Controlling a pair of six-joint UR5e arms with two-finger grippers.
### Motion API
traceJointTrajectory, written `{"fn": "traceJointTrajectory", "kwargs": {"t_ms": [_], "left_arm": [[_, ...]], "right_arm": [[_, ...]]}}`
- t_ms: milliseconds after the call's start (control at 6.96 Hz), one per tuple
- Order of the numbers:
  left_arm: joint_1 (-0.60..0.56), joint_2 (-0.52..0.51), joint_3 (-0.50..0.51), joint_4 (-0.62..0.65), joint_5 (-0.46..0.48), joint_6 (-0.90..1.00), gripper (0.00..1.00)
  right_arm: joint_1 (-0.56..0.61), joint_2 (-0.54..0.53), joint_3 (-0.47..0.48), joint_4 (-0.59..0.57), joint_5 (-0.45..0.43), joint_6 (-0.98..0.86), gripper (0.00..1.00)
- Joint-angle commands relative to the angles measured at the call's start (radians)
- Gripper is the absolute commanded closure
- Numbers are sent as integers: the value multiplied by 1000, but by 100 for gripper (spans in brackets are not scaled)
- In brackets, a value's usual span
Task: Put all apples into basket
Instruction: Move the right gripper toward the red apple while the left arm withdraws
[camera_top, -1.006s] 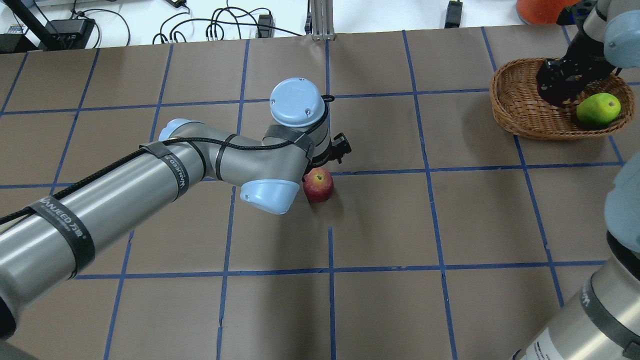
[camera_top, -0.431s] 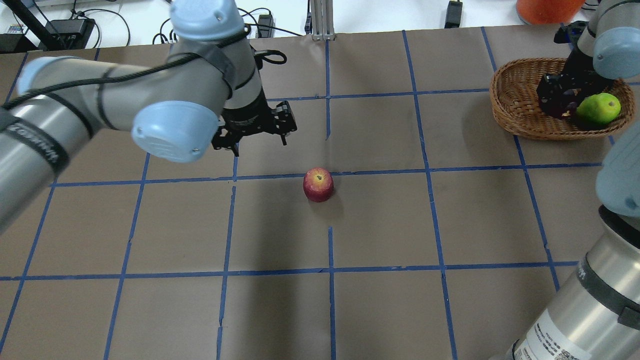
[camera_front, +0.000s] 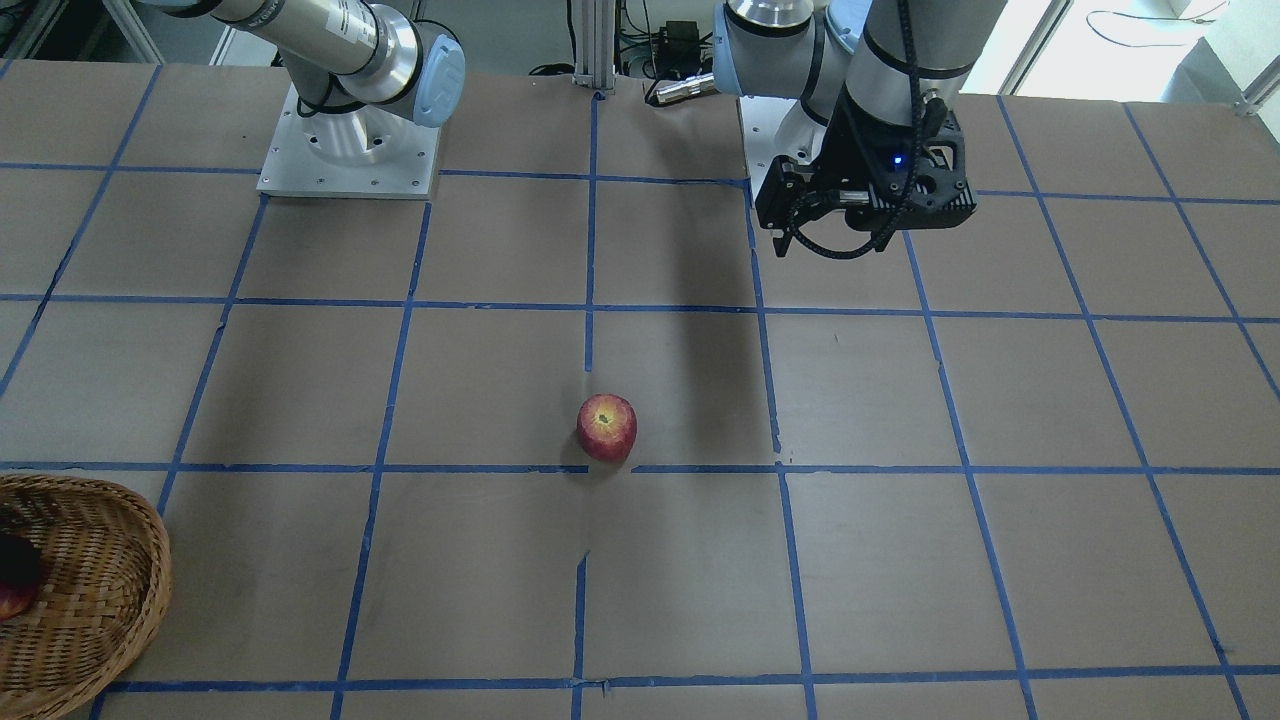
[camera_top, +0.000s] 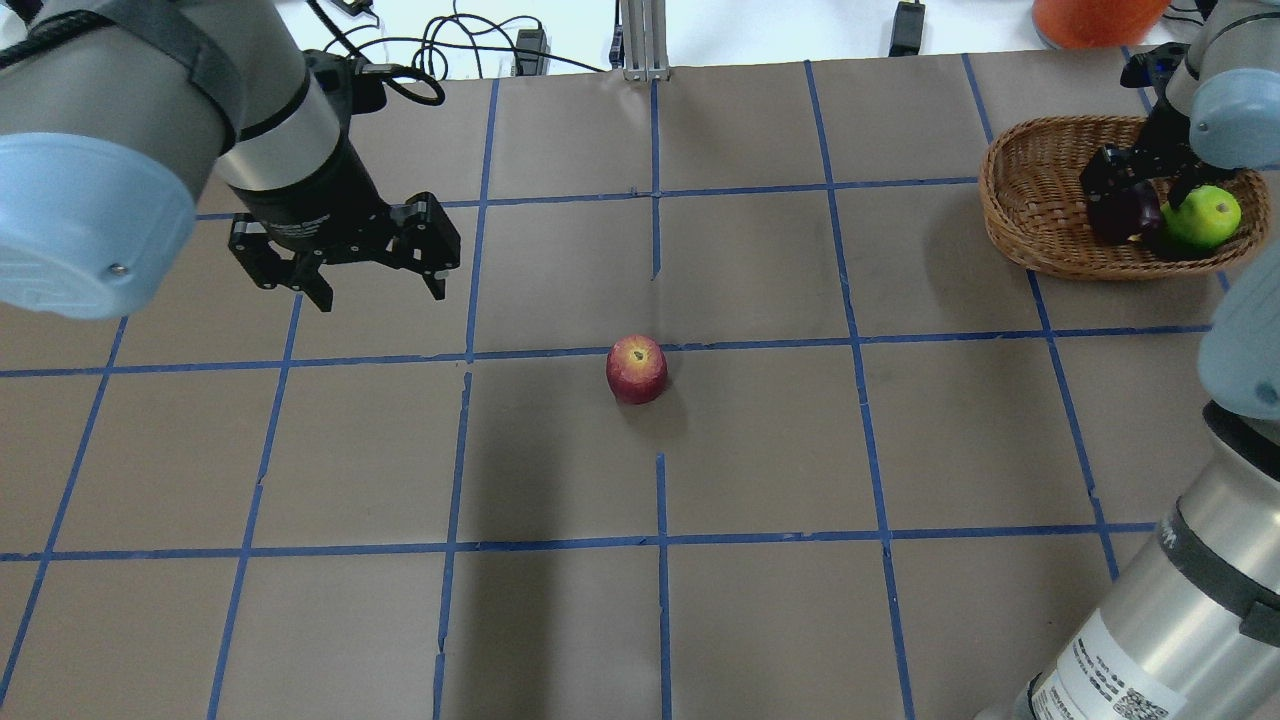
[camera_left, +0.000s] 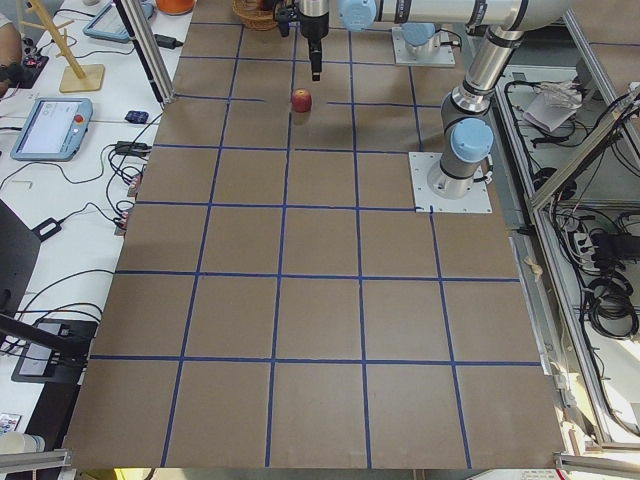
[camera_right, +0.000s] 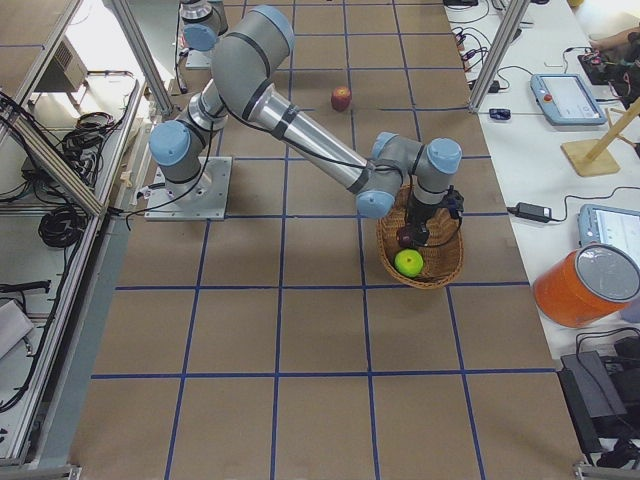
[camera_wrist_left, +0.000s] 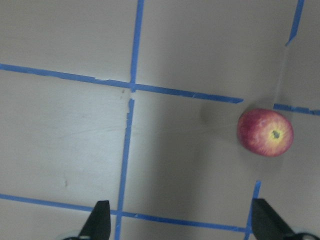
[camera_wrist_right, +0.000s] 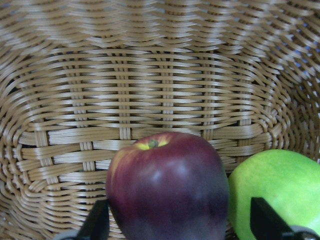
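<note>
Brown paper table (camera_top: 760, 450), blue tape grid (camera_top: 660, 541), red apple (camera_top: 636, 369) mid-surface.

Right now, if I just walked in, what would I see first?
The red apple sits all alone in the middle of the table. On the robot's far right the basket holds the green apple and the dark purple apple side by side. The left gripper hangs open above the table, away from the red apple.

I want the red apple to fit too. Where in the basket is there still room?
The basket has bare wicker at its end facing the red apple, between its rim and the maroon apple. The other end is crowded: the maroon apple and the green apple sit side by side.
</note>
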Motion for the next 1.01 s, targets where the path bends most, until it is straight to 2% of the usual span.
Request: {"fn": "traceJointTrajectory", "kwargs": {"t_ms": [0,144,431,575,862], "left_arm": [[19,18,16,-23,-29,7,0],[19,2,37,-24,-21,7,0],[18,-12,68,-41,-24,19,0],[19,-12,68,-41,-29,19,0],[27,0,68,-41,-20,18,0]], "right_arm": [[12,-64,-6,71,10,3,0],[63,-130,-5,143,80,10,0],[161,-245,3,339,112,66,0],[228,-262,4,378,142,88,0],[393,-304,20,409,147,250,0]]}}
